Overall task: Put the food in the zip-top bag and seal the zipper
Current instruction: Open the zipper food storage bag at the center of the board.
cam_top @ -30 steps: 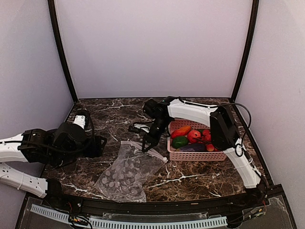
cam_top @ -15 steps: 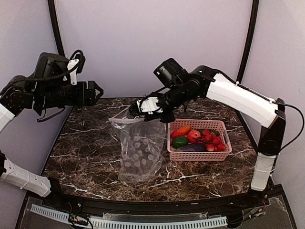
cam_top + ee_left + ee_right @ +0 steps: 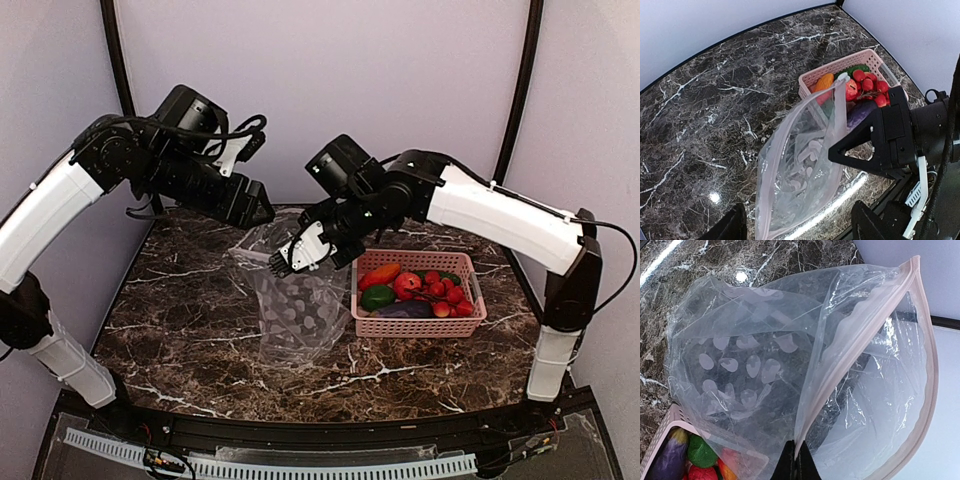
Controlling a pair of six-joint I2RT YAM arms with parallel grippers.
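Pink lattice basket (image 3: pixel 415 326): holds food (image 3: pixel 406 285), namely red berries, green pepper, orange-red piece and 1 purple piece; sits below and beside the right fingers.
Zip-top bag (image 3: pixel 293 305): mouth gaping, hangs from right gripper (image 3: pixel 285 264), which is pinched onto the zipper (image 3: pixel 840 356).
Left gripper (image 3: pixel 262 212): raised, fingers spread wide, bag mouth below them.

food (image 3: pixel 412 290): red, orange, green pieces piled in pink basket (image 3: pixel 410 327).
zip-top bag (image 3: pixel 295 305): clear, spotted, hanging upright beside basket.
zipper (image 3: pixel 855 342): pale strip, unsealed, parted.
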